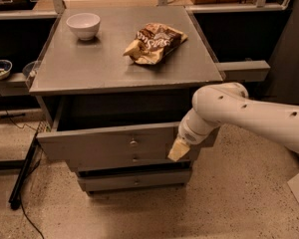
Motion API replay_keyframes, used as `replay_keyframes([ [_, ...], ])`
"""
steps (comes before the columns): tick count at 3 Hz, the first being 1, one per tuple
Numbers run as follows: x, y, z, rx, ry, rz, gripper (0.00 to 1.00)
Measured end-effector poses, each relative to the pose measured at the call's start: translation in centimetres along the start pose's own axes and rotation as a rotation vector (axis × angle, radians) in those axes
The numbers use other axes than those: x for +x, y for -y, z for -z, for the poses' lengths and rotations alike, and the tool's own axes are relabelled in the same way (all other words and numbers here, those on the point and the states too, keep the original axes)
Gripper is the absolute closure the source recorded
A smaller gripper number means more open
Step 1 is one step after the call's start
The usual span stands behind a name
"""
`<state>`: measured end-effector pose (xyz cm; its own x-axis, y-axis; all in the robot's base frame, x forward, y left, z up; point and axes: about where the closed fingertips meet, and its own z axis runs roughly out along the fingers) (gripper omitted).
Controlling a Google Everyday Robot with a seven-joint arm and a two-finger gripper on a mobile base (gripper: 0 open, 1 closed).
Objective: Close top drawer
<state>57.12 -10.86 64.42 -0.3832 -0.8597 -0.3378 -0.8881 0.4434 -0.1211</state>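
Far left, on a low dark shelf: a small dish. Below it, on the speckled floor, a dark bar lying slantwise beside the cabinet.

On the grey cabinet top, at the back left, a white bowl, upright. More to the right, a crumpled snack bag, well apart from the bowl.

Under the cabinet top, the top drawer, pulled out, with a dark gap behind its long front panel and a small round knob at centre. Beneath it, two lower drawers, both pushed further in.

At the right end of the open drawer's front, the gripper, pale tip pointing down and left, touching the panel or just before it; not possible to say which. Released or clenched: cannot tell.

Reaching in from the right edge, the white arm, bent at a round joint just above the gripper.
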Motion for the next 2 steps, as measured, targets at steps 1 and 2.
replay_keyframes([
  [1, 0.00, 0.00, 0.00, 0.000, 0.000, 0.000, 0.00],
  [2, 0.00, 0.00, 0.00, 0.000, 0.000, 0.000, 0.04],
])
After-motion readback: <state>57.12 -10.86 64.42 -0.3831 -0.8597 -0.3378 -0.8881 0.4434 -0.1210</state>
